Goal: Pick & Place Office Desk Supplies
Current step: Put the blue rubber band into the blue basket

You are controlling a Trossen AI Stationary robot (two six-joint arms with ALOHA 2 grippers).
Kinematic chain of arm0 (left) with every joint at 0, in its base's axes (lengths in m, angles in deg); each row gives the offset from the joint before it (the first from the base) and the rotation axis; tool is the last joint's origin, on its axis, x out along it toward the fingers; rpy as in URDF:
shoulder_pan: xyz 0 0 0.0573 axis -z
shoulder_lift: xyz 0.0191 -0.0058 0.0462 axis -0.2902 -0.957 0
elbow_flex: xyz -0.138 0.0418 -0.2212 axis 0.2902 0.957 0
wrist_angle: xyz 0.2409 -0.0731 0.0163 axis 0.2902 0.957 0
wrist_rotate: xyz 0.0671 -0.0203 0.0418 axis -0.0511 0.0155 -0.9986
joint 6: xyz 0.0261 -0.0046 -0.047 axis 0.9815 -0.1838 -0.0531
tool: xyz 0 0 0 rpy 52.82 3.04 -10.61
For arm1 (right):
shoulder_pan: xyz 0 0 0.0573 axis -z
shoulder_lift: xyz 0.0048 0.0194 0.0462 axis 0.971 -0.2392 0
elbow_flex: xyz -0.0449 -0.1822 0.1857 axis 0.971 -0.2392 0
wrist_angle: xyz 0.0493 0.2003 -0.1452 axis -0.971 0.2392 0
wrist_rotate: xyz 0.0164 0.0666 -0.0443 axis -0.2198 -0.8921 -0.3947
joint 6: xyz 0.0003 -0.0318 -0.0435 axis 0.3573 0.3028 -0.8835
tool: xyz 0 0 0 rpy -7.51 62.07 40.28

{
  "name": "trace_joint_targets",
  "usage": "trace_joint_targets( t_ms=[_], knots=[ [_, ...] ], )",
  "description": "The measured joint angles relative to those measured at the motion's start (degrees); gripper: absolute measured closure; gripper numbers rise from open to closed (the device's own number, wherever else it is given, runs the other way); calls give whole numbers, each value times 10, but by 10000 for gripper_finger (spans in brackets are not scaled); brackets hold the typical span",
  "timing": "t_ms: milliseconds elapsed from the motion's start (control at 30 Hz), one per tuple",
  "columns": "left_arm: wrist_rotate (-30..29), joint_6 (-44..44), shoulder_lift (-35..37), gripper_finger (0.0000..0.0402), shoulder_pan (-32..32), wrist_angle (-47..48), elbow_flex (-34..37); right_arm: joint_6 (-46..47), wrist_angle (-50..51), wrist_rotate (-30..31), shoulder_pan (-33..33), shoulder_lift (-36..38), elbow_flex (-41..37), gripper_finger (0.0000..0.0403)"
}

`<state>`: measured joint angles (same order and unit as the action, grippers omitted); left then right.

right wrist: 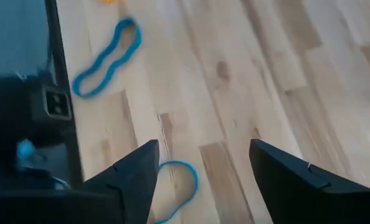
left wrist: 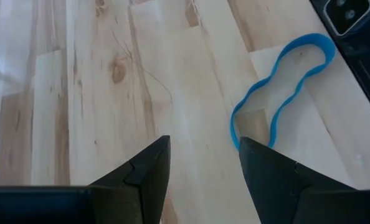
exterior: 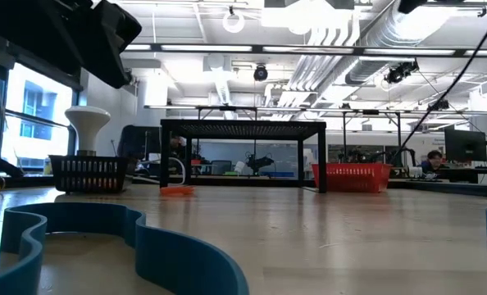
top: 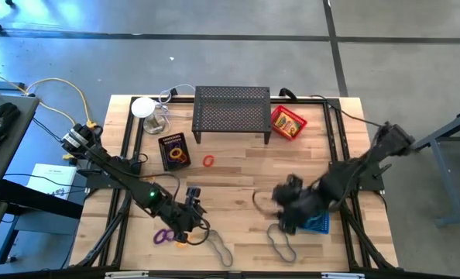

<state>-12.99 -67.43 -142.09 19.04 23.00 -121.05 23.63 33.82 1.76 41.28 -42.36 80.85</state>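
Overhead, a pale wooden table (top: 238, 178) carries two dark arms. The right gripper (top: 286, 203), fingers spread and empty, hangs beside a blue mesh tray (top: 317, 225); the left gripper (top: 190, 219), also spread and empty, is near one thin wavy rubber loop (top: 218, 248). Risk: a limp loop could slip the pinch. Three mesh trays show: black (top: 174, 150), red (top: 288, 122), blue.

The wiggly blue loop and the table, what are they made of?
The blue loop looks like soft rubber or bendy plastic: a thin matte band lying in wavy curves. The table looks like pale wood: planks with grain lines and a knot.
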Motion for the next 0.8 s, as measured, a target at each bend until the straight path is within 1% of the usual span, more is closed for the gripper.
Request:
trace_joint_targets(
  t_ms=[100,200,267,333,433,533,800],
  knots=[
    [0,-1,0,218,5,-8,0,-37,-10,11,-22,-61,0,179],
    [0,-1,0,218,10,-19,0,-42,-8,3,-31,-119,0,193],
    [0,-1,0,218,12,-21,0,-16,-13,-15,-30,-151,0,205],
    [0,-1,0,218,15,-23,0,4,-21,-55,-24,-175,0,218],
    [0,0,0,218,15,-28,0,4,-21,-106,-18,-205,0,234],
    [0,1,0,218,15,-33,0,-11,-15,-130,-13,-228,0,246],
    [0,1,0,218,13,-35,0,-24,-14,-133,2,-259,0,261]
  ],
)
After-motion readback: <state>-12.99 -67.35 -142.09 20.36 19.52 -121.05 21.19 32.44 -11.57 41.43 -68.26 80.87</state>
